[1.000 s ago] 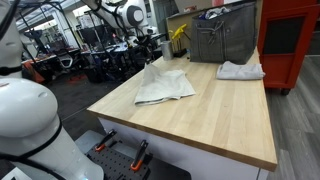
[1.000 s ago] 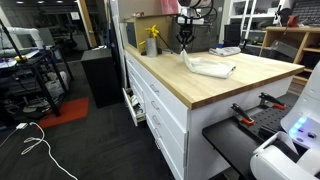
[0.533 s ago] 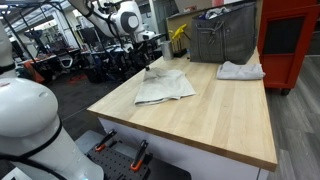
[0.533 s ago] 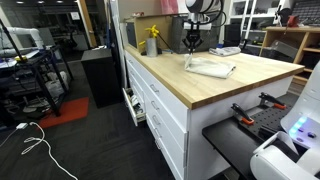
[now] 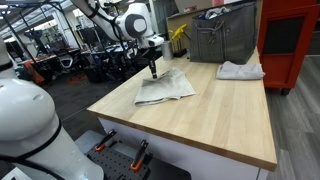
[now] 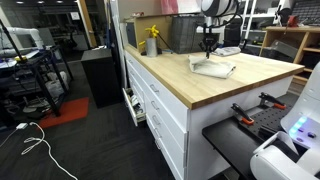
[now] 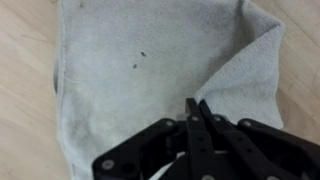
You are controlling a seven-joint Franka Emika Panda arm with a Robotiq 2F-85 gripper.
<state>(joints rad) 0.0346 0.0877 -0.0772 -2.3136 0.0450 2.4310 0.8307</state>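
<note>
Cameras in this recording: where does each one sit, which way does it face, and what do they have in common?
Exterior view: off the wooden table's near corner, facing across it to the arm above the grey cloth; a white rounded housing fills the foreground.
Exterior view: in the aisle beside the drawers, facing along the table edge to the arm and cloth.
Wrist view: on the wrist, facing straight down at the cloth; closed fingers show.
Shared: all show the cloth under the fingers.

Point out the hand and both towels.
hand [image 7: 195, 103]: wrist view, between its fingertips.
towel under the hand [image 5: 168, 88]: in an exterior view, its middle.
far towel [image 5: 240, 70]: in an exterior view, its middle.
</note>
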